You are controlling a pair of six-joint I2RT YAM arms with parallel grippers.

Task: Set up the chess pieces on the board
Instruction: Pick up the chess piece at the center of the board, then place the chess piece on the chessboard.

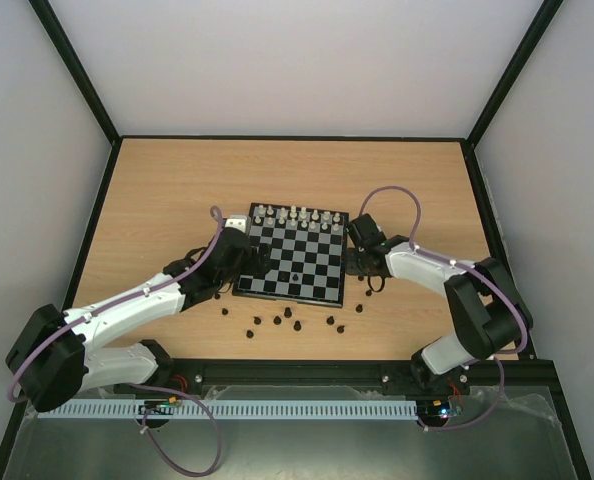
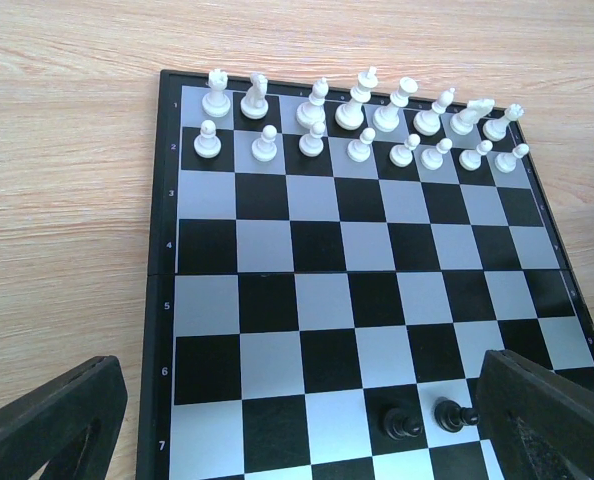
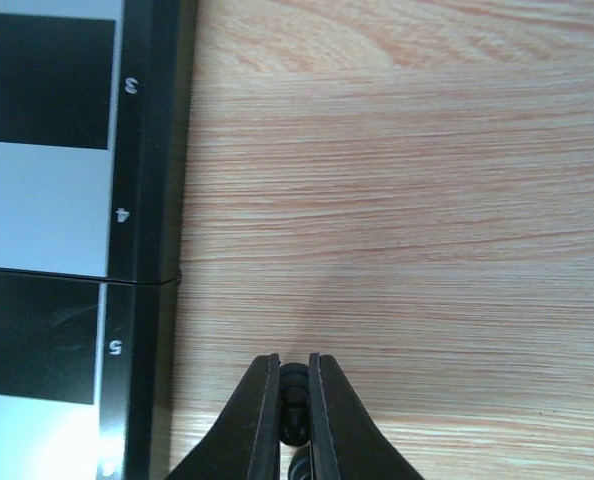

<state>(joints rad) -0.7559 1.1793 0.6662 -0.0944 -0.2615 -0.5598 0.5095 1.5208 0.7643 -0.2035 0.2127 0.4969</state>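
1. Here, the board [image 1: 315,262] lies flat in the middle of the desk [image 1: 177,190], with an arm reaching in at either side.
2. On it, white pieces [image 2: 355,108] fill the two far rows, marked 1 and 2, one to a square and all upright.
3. Two black pieces [image 2: 401,421] stand side by side on row 7, on neighbouring squares.
4. Off the board, loose pieces [image 1: 288,313], also black, are scattered on the desk just beyond its near edge. Most stand apart from one another.
5. The left claw [image 2: 299,365] hangs over the near rows of the board. Its fingers [image 2: 552,420] are spread wide with nothing between them, and the row-7 pair stands close to the right one.
6. The right claw [image 3: 294,375] is low over the desk just beside the board's right border, by the marks 4 and 5. It is clamped on a single black piece [image 3: 294,398].
7. Whether that piece touches the desk I cannot tell.
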